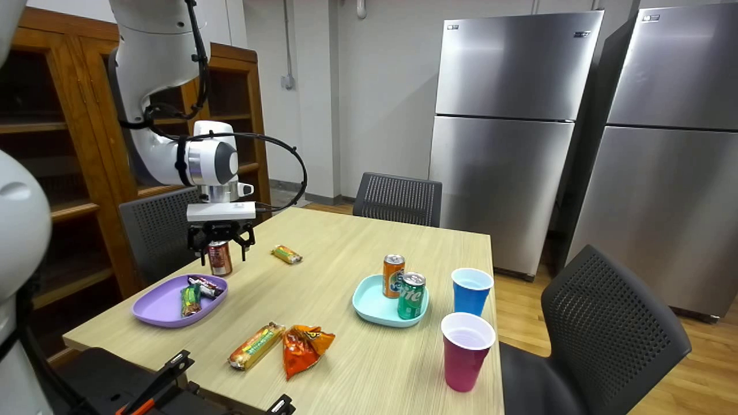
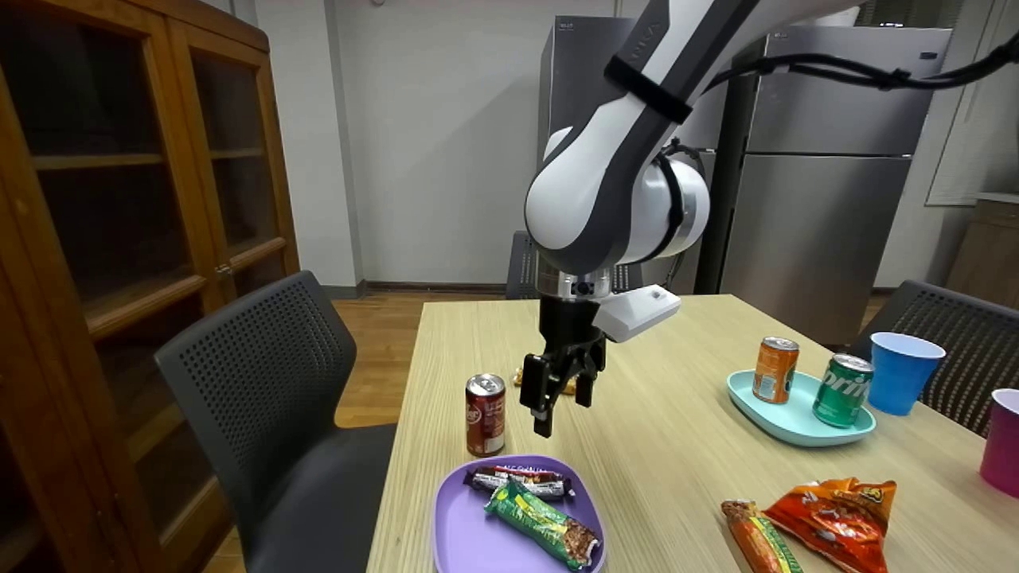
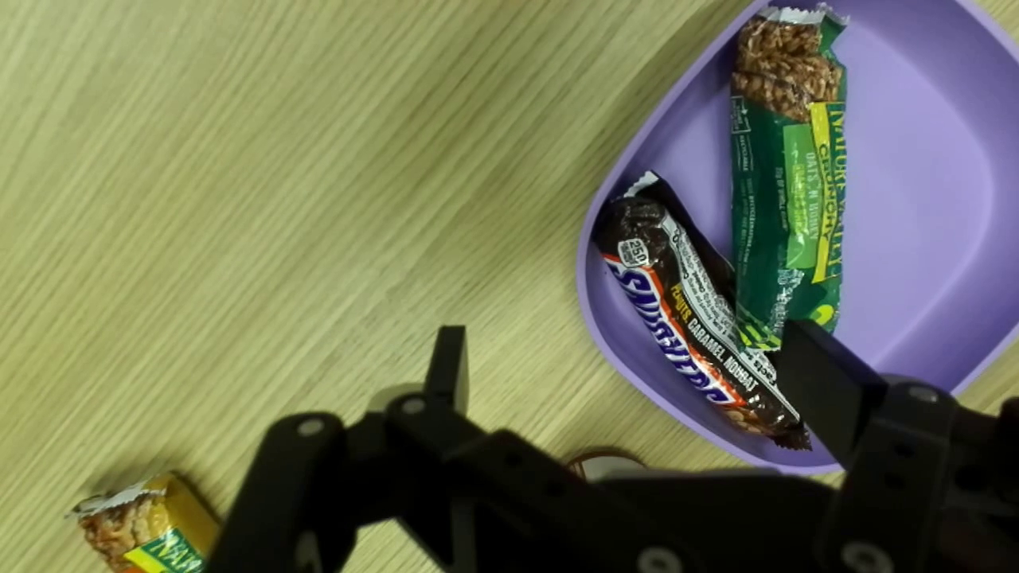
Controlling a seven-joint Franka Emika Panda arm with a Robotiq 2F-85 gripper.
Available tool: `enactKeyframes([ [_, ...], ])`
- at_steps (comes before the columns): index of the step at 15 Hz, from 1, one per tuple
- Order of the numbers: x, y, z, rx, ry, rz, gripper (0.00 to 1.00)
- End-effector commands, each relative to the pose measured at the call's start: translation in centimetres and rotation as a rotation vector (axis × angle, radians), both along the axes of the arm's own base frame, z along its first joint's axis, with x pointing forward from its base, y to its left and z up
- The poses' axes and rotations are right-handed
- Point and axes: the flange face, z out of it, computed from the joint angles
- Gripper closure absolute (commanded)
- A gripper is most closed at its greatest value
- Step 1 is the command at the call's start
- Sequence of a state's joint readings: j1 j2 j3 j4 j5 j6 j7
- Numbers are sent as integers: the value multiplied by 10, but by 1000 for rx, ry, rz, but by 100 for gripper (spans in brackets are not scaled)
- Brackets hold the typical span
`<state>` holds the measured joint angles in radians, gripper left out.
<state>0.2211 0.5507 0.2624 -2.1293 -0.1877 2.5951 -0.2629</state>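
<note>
I see the fingers [image 3: 450, 370] apart, low in my wrist view; the purple tray [image 3: 915, 199] (Snickers bar [image 3: 677, 318] and green granola bar [image 3: 784, 199] inside) fills the upper right

Even indoor light leaves soft glare on a steel refrigerator [image 1: 507, 155].

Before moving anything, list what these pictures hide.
Wrist view: most of the red can, behind the jaws.
Wrist view: part of the yellow bar, past the bottom edge.
In an exterior view: part of the purple plate, past the bottom edge.
In an exterior view: fridge badge, too small to read.
</note>
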Motion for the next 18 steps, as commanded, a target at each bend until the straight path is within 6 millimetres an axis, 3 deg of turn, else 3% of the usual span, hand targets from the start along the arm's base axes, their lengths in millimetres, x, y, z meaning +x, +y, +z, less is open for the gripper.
enactKeyframes([
  [1, 2, 2, 1, 7, -25, 27, 0],
  [9, 46, -13, 3, 0, -109, 40, 0],
  [18, 109, -24, -23, -22, -148, 96, 0],
])
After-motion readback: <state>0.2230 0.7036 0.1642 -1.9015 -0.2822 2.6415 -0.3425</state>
